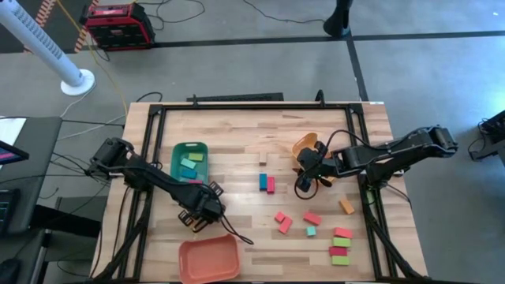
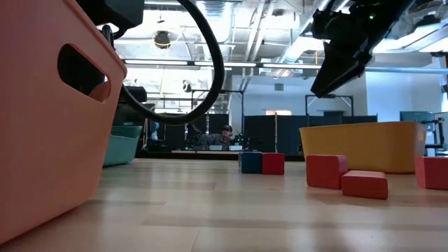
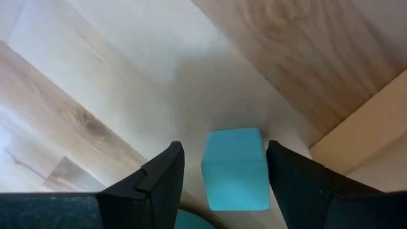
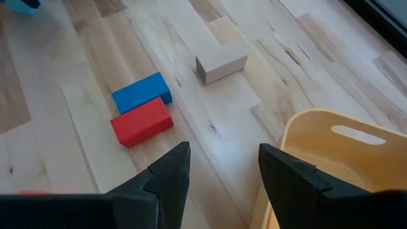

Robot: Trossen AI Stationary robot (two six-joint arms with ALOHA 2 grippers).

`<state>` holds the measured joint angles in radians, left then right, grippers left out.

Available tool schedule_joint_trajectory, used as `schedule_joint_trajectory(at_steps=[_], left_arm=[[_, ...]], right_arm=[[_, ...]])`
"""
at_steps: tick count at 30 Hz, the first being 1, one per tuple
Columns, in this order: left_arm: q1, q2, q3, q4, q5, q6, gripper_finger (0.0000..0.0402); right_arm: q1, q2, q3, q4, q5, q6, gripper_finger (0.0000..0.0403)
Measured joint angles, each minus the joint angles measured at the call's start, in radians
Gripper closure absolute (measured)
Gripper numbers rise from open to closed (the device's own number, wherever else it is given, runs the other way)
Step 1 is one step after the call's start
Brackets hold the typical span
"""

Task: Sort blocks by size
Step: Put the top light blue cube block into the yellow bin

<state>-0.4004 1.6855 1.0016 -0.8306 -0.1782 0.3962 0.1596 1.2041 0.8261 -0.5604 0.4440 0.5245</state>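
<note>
Teal block point(image 3: 234, 168) sits between my left gripper point(image 1: 199, 211) fingers, jaws apart, block's lower end visible in wrist view; can't tell if it's touching. Left gripper's btwn green tray point(image 1: 189, 162) and salmon tray point(image 1: 209, 259). Right gripper point(image 1: 303, 184) open, empty, beside yellow tray point(image 4: 331, 159); blue block point(image 4: 141, 92) and red block point(image 4: 142, 121) lie ahead, w/ bare table point(image 1: 237, 150) around them.

Bright, even overhead light; ceiling lamps point(image 2: 162, 38) glare in the low view. The near salmon tray point(image 2: 49, 119) is blurred; a soft shadow surrounds the teal block point(image 3: 234, 166).
</note>
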Motion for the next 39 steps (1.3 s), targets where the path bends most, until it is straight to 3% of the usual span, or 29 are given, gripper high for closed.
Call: schedule_joint_trajectory(at_steps=[5,13,20,30,39], left_arm=[[0.015,-0.001,0.0,-0.006,-0.026,-0.011,0.0205],[0.017,-0.002,0.0,-0.023,0.0,0.004,0.0276],[0.017,0.0,0.02,-0.024,0.008,0.007,0.0276],[0.012,-0.001,0.22,-0.157,0.012,-0.039,0.0275],[-0.067,-0.001,0.391,-0.238,0.084,-0.126,0.0274]], right_arm=[[0.004,0.0,0.0,0.004,0.004,0.001,0.0186],[0.004,0.0,0.0,0.009,0.004,0.001,0.0186],[0.004,0.0,0.0,0.008,0.004,-0.002,0.0186],[0.004,0.0,0.0,0.007,0.004,-0.003,0.0186],[0.004,0.0,0.0,0.007,0.003,-0.036,0.0186]])
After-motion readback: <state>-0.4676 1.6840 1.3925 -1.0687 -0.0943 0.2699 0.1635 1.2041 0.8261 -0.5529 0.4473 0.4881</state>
